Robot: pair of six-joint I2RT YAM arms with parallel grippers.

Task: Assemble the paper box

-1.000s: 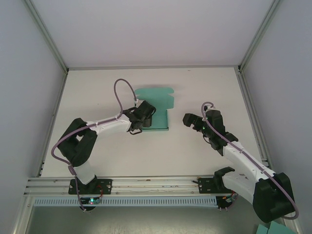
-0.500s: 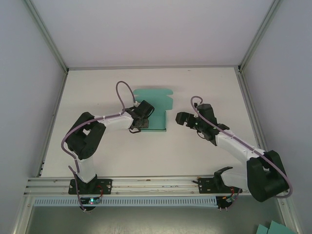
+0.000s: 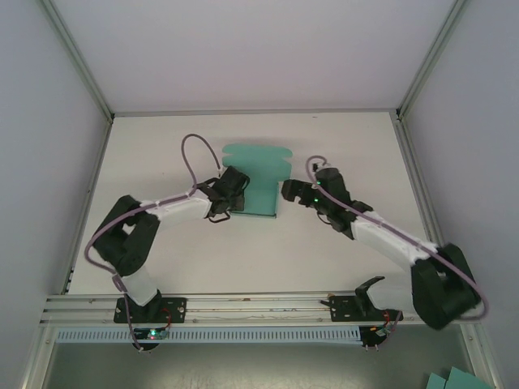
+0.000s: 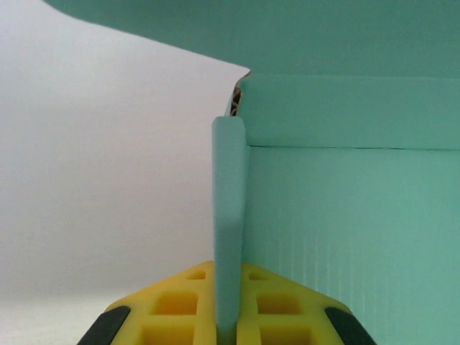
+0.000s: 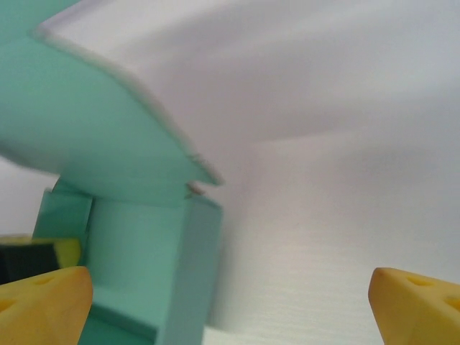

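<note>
Looks down on a white table (image 3: 162, 154) enclosed by pale walls, with two arms reaching in from the near edge. Shows the paper box (image 3: 259, 193), teal-green card and partly folded, toward the far middle of the table, between the two grippers. Has a scalloped flap lying flat on its far side and a squarish body nearer the arms.

Finds the left gripper (image 3: 237, 188) at the box's left edge, jaws clamped tight on an upright side flap. From the left wrist, shows that thin flap edge-on, pinched between yellow fingertips (image 4: 266, 305) at the bottom of the view. Shows a green wall of the box to the flap's right, another green panel overhead and bare table to the left.

Places the right gripper (image 3: 286, 191) just beside the box's right edge, jaws spread wide and holding nothing; cannot tell whether it touches the card. From the right wrist, shows two yellow fingertips far apart in the bottom corners. Shows the box ahead and to the left, a large blurred flap raised above its open body, with white table to the right.
</note>
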